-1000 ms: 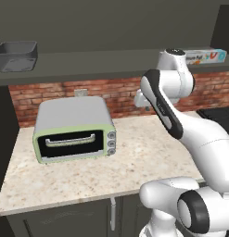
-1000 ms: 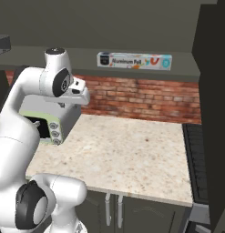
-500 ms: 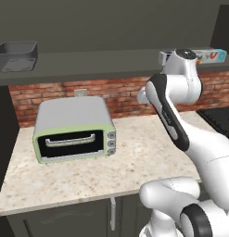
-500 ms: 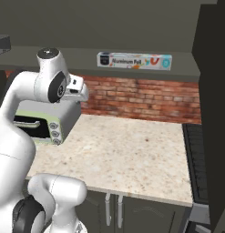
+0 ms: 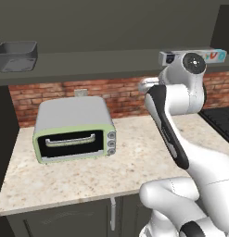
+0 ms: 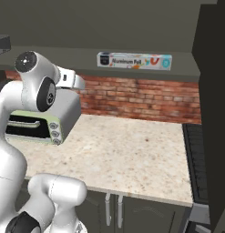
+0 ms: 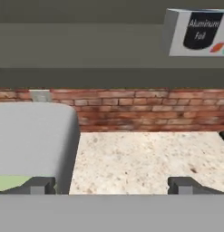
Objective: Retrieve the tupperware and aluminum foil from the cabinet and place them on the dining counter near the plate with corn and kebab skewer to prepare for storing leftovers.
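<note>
Jaws wide apart, gripper (image 7: 111, 186) empty and aimed below the shelf line. Aluminum foil carton (image 7: 196, 31) sits up on the cabinet shelf (image 6: 132, 73), off to one side of the approach. Risk: rising misaligned, a fingertip (image 7: 183, 185) clips the shelf lip or shoves the carton backward. Toaster oven (image 5: 74, 129) sits near the wrist.

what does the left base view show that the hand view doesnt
The left base view alone has the tupperware at the left end of the cabinet shelf, the toaster oven's green front with door and knobs, and the arm. The hand view alone has the open gripper, its fingertips wide apart with nothing between. Both share the aluminum foil on the shelf, the brick wall and the speckled counter.
</note>
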